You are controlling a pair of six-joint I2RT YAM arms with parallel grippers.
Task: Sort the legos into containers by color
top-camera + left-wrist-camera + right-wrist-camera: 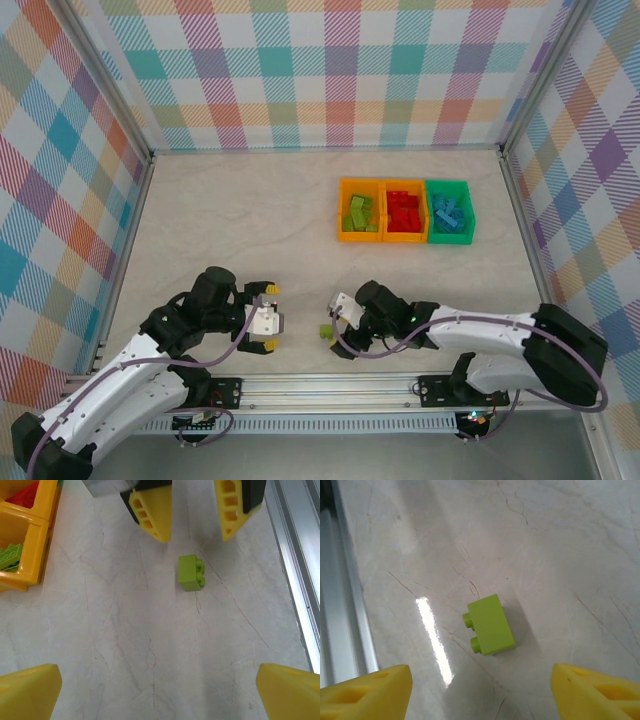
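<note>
- one lime green lego (490,625): on its side on the counter (240,220), lower centre of the top view, lying between the two hands and touching neither.
- right hand (480,692): fingers apart, nothing gripped; the brick lies just past the tips.
- left hand (160,692): fingers spread wide, holding nothing, facing the right hand.
- containers (405,239): row of three, right of centre in the top view. The left orange one holds green legos (360,213), the middle orange one red legos (404,212), the right green one blue legos (449,213).
</note>
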